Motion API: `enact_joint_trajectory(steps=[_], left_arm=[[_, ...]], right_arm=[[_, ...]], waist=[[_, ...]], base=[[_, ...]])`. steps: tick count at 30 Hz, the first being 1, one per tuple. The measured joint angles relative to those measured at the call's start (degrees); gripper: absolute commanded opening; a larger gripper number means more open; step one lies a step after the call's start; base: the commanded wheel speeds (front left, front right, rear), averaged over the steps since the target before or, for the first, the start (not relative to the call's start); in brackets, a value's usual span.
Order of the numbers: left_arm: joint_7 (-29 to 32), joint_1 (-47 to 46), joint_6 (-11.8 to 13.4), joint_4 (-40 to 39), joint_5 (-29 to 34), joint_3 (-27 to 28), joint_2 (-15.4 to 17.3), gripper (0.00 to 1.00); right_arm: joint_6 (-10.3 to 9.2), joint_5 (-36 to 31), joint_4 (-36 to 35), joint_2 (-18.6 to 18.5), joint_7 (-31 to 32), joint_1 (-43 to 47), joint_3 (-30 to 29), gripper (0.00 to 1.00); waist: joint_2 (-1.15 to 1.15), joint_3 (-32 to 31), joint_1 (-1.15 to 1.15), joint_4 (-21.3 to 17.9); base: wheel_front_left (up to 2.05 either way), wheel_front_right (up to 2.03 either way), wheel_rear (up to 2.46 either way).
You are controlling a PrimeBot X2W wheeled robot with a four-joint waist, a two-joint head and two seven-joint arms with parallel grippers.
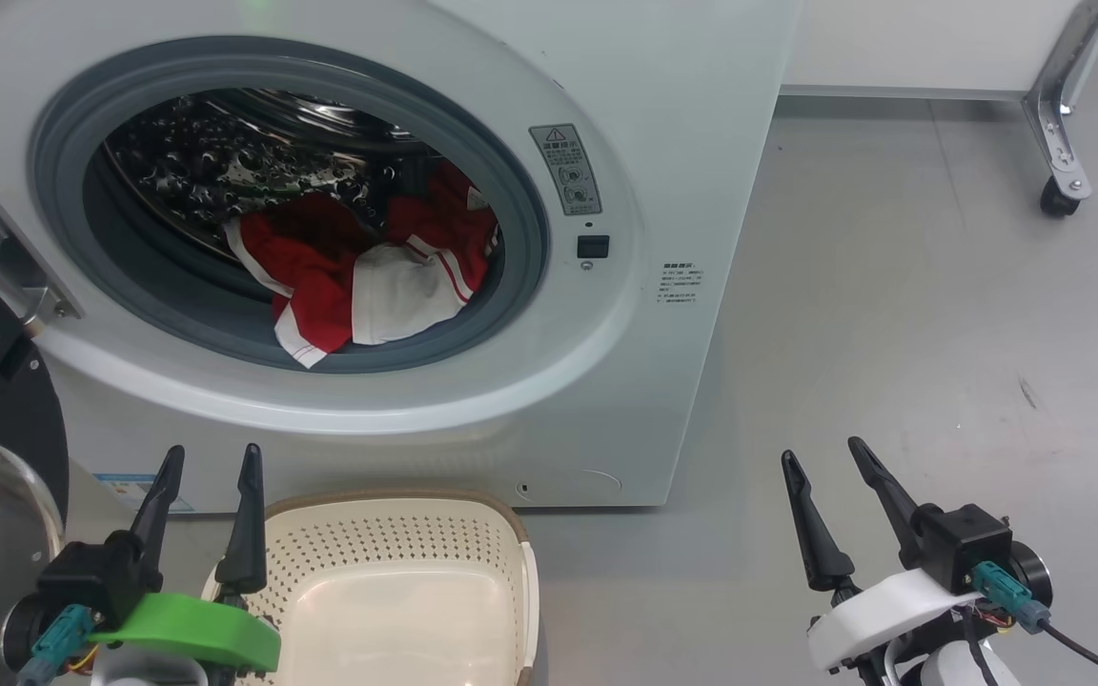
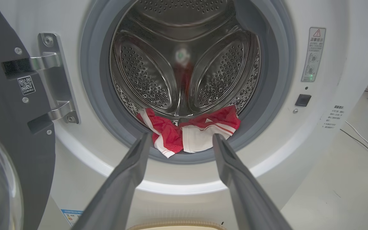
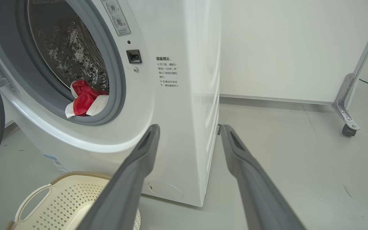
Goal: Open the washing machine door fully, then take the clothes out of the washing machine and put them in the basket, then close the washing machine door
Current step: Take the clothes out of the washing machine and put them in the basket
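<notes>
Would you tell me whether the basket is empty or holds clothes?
Empty where visible: the basket shows bare perforated plastic; the clothes lie in the drum.

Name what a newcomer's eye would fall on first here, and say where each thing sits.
The red and white clothes stand out first, heaped at the front of the drum in the washing machine. Below the opening, the cream basket sits empty on the floor, beside the open left gripper.
</notes>
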Motion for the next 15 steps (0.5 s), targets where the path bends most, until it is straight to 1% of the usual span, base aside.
enact_joint_trajectory(steps=[9,15], left_arm=[[0.29,-0.12,0.14,-1.44,0.02,0.85,1.41,1.0],[2.08,-1.41,2.04,-2.18,3.04,1.38,3.75,1.0]], right_arm=[[-0.01,0.19,-1.43,-0.01,0.0,-0.62,0.79,1.0],[-0.23,0.65,-2.68,0.0,0.0,-1.4,1.98,1.0]], waist=[[0.0,2.46,0.0,-1.74],[0.0,5.37,0.0,-3.47]], base=[[0.0,0.0,0.0],[0.0,0.0,0.0]])
